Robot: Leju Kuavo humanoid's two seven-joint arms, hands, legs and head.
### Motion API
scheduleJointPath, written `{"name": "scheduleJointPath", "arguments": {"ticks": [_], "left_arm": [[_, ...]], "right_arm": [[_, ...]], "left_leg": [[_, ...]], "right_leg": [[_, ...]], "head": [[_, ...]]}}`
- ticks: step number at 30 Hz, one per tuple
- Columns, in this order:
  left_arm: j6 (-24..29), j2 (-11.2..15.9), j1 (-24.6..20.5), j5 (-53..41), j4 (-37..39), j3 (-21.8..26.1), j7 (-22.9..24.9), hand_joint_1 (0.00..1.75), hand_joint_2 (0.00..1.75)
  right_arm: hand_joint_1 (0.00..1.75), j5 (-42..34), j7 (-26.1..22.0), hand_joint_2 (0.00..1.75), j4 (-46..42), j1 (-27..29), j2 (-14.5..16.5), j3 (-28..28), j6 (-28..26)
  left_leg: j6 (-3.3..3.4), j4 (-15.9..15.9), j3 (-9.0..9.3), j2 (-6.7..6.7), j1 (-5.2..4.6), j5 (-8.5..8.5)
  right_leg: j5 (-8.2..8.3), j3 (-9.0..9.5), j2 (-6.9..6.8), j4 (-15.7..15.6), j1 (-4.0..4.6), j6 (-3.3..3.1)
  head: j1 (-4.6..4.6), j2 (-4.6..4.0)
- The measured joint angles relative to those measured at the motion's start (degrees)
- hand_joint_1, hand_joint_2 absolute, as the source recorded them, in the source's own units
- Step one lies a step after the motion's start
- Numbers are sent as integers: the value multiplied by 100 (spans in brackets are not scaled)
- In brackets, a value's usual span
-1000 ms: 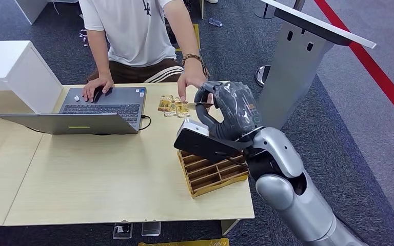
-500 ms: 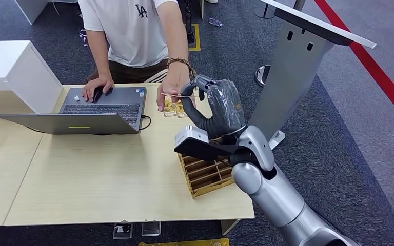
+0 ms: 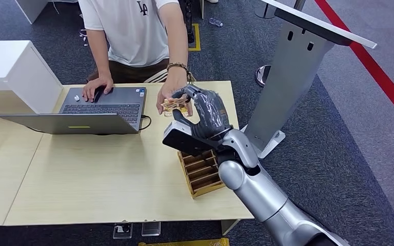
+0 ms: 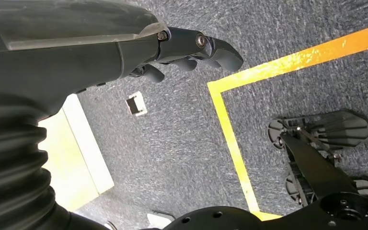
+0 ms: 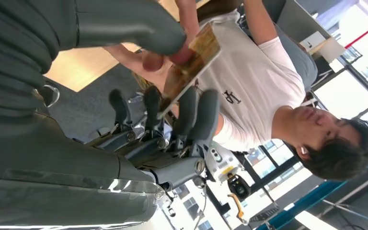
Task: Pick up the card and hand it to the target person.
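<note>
You have a pale wooden table (image 3: pixel 107 174) spanning the near and left part of the scene, with grey carpet beyond it. On the far side a person (image 3: pixel 133 36) in a white T-shirt sits facing you. One of the person's hands rests on the open grey laptop (image 3: pixel 82 115) at the far left of the table, and the person's other hand (image 3: pixel 168 95) reaches over the far edge toward the robot.

To the right, off the table, stands a tall grey lectern (image 3: pixel 297 66) with a sloped top.

Your robot's right arm comes in from the near right, and its right hand (image 3: pixel 205 115) is raised above the table, just beyond the wooden slotted card holder (image 3: pixel 201 173) that sits near the table's right edge. That hand is open, with the card (image 3: pixel 175 104) between the thick thumb and the darker fingers (image 5: pixel 196 112). In the right wrist view the card (image 5: pixel 189 62) is tilted, brown and gold on its face, with the person's fingertips touching it beside the thumb. So the card is in the air, far of the holder, held by the person's reaching hand.

More small gold packets lie on the table under that meeting point.

Your left hand (image 4: pixel 124 43) hangs over the carpet, near a yellow floor line (image 4: pixel 230 129), with its fingers loosely curled and nothing in them.
</note>
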Motion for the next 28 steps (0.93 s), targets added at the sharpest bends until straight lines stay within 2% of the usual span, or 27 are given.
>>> {"name": "scheduleJointPath", "arguments": {"ticks": [6,12,19,28], "left_arm": [[32,0,20,84,0,0,10,0,0],[49,0,71,135,0,0,11,0,0],[78,2,191,223,0,0,7,0,0],[113,7,373,369,0,0,-47,0,0]], "right_arm": [[0,-560,58,175,131,5,10,-46,359],[0,-2218,28,175,118,102,-107,-346,1100],[0,-3805,83,175,-90,553,-490,-843,1857],[0,-4906,417,175,-829,1568,-1132,-1509,2333]], "left_leg": [[0,0,1,0,0,0],[0,1,4,1,0,0],[1,1,5,1,0,-2],[0,1,4,1,0,-5]], "right_leg": [[0,-1,0,-1,0,0],[0,-2,1,-2,0,0],[0,-2,1,-5,0,0],[-1,-2,1,-9,0,1]], "head": [[3,0],[2,0],[2,0],[2,0]]}}
